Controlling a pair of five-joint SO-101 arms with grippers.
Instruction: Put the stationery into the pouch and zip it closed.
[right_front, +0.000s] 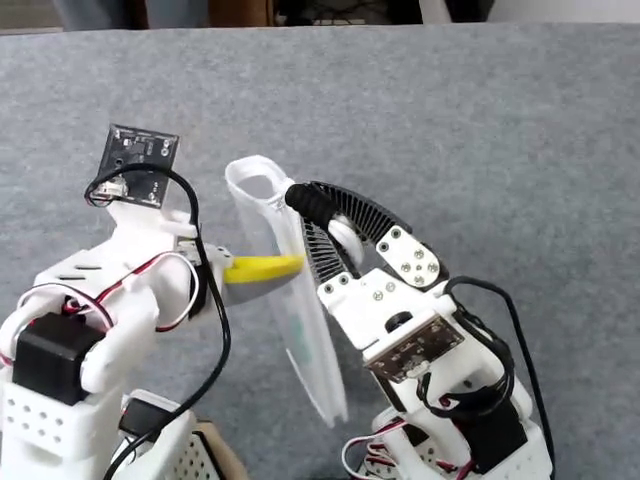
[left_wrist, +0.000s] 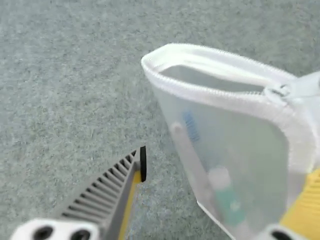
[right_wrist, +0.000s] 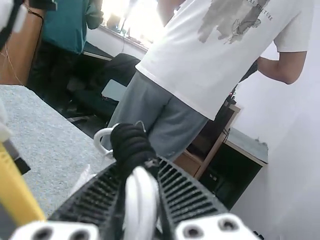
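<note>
Soft, even light lies over my grey felt table, and shadows are faint. Light glows through the translucent white zip pouch. From my right wrist, a bright window glares white.

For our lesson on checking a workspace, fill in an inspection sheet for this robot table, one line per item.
surface: grey felt-like table.
job's things: translucent pouch held between the arms, mouth unzipped, slider at one end; stationery inside.
clutter: brown corner by the left arm's base.
grippers: right gripper fingers shut on the pouch's rim; left gripper fingers open, one on each side of the pouch.
cables: black cable loops off the left arm; another cable on the right arm.
surroundings: wooden desk behind the table.
</note>
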